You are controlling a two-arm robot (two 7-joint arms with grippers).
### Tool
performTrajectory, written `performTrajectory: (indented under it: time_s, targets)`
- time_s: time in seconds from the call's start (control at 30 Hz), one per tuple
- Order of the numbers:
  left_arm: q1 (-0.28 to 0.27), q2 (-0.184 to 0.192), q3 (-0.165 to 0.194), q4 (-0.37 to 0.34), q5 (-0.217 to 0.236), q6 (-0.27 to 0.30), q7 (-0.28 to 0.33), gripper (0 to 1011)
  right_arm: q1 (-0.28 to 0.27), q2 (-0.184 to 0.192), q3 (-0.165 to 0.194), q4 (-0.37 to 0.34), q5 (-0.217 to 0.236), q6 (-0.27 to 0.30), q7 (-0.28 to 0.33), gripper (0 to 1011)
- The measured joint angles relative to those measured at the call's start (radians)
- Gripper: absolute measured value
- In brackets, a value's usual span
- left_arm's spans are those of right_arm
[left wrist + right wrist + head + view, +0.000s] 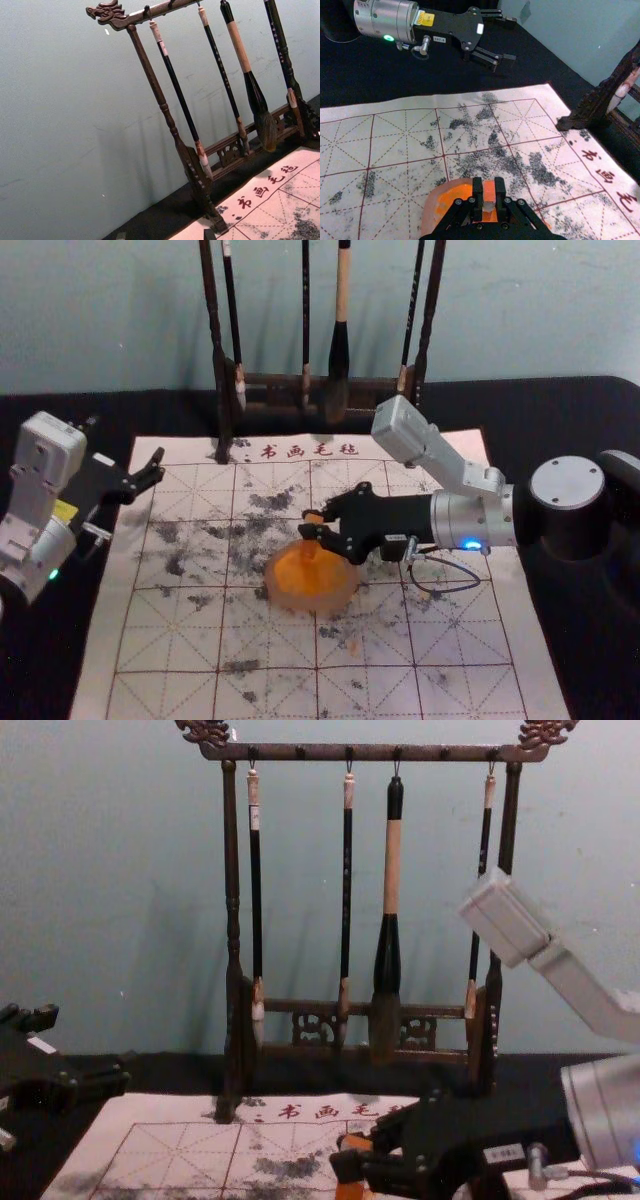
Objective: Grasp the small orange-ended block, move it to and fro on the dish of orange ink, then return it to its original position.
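Note:
My right gripper (313, 524) is over the dish of orange ink (308, 580), shut on the small block (309, 542). In the right wrist view the block (489, 194) is pinched between the fingertips of the right gripper (489, 196), with the dish (432, 204) behind and below it. The chest view has the right gripper (354, 1157) holding the orange block (350, 1190). Whether the block's lower end touches the ink, I cannot tell. My left gripper (154, 473) is parked over the mat's left edge, open.
A brush rack (272, 393) with several hanging brushes stands behind the marked felt mat (240, 640). Dark ink stains are scattered across the mat. Black cloth (560, 610) surrounds it.

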Motion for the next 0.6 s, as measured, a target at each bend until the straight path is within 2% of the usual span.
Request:
performTrajectory:
  time_s: [0.6]
  targets:
    - [0.000,0.000,0.000,0.000,0.000,0.000,0.000,1002,-0.026,0.039,0.015,-0.037,0.005,-0.003,0.008,149]
